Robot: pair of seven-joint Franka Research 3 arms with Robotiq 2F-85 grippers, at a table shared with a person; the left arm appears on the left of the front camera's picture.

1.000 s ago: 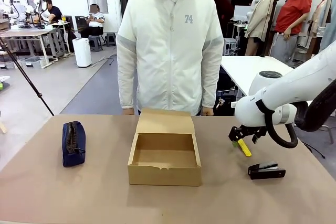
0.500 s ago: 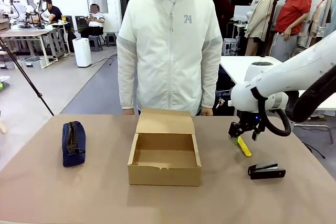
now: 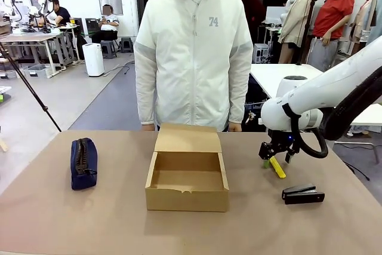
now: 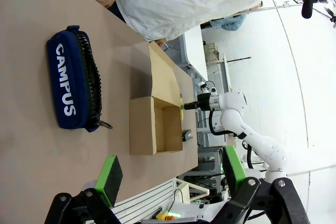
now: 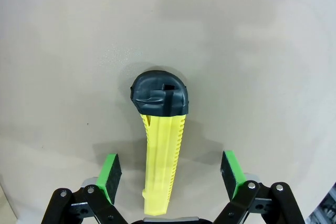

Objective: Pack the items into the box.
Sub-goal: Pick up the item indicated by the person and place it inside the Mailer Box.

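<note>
Box: the brown box (image 3: 187,180) sits in the middle of the table (image 3: 59,219). Its lid flap is open and leans toward the person (image 3: 194,64).
Pouch: the blue pouch (image 3: 83,163) lies on the table, well to the left of the box.
Pouch writing: the left wrist view shows the pouch's side, with "CAMPUS" in big white letters. The front view shows its zip top.
Yellow tool: the yellow tool (image 3: 277,168) lies on the table to the right of the box.
Stapler: the black stapler (image 3: 303,194) lies near the yellow tool, a bit closer to the robot.
Right gripper: the right gripper (image 3: 274,153) hangs just over the yellow tool. In the right wrist view its fingers are spread wide, with one green pad on each side of the tool and neither touching it. That view also shows the tool's black cap and ribbed yellow body.
Left gripper: the left gripper (image 4: 170,171) is spread wide and holds nothing.
Jacket: the person's white jacket has "74" on the chest.
</note>
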